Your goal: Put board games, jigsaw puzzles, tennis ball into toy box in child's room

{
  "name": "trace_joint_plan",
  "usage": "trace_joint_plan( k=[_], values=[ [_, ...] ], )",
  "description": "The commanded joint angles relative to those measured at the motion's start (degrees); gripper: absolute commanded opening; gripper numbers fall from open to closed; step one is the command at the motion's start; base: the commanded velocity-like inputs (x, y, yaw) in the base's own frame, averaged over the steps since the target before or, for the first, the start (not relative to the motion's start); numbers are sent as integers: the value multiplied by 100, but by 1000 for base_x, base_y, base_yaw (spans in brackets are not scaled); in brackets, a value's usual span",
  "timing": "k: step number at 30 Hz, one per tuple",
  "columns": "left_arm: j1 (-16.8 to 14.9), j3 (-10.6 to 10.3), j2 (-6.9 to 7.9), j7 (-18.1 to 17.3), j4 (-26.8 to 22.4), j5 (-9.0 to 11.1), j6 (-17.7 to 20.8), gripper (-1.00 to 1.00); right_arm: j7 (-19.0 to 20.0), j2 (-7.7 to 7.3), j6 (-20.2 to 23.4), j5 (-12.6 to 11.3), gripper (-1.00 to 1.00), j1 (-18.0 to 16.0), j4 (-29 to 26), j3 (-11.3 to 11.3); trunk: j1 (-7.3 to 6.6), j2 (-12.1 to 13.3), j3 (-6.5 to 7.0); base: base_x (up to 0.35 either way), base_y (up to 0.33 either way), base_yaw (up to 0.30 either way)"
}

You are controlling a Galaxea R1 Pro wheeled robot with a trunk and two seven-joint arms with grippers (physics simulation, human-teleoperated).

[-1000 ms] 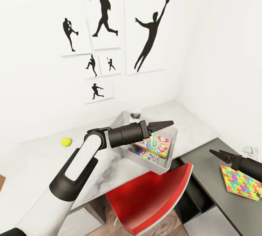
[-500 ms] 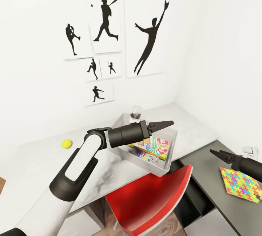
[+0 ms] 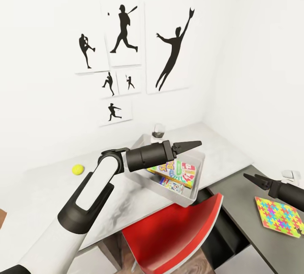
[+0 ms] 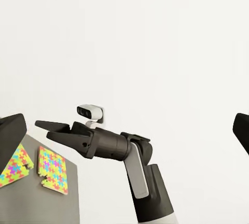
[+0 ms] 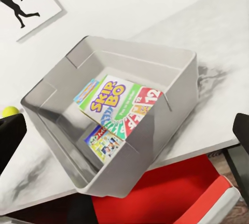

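White-walled child's room, pale worktop (image 3: 50, 198) under baseball silhouettes.

Landmark: the toy box (image 5: 155, 146), already holding the Skip-Bo game (image 5: 116, 102) and other board games. Left hand (image 3: 186, 145) hovers above it, jaws slightly parted and empty; right hand (image 3: 253, 179), likewise empty, reaches beside it toward a jigsaw puzzle (image 3: 278, 215), probably next. Tennis ball (image 3: 77, 169) waits well apart.
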Motion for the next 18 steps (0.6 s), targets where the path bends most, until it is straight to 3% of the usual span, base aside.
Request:
trace_joint_plan(
  k=[1, 18],
  values=[
    [-5, 4, -7, -14, 2, -35, 20, 100, 6, -1, 35, -19, 100, -5, 0, -3, 4, -11, -2, 0, 0, 0],
    [-2, 1, -30, 31, 2, -102, 14, 100, 6, -4, 40, -19, 100, -5, 0, -1, 4, -11, 159, 0, 0, 0]
  ],
)
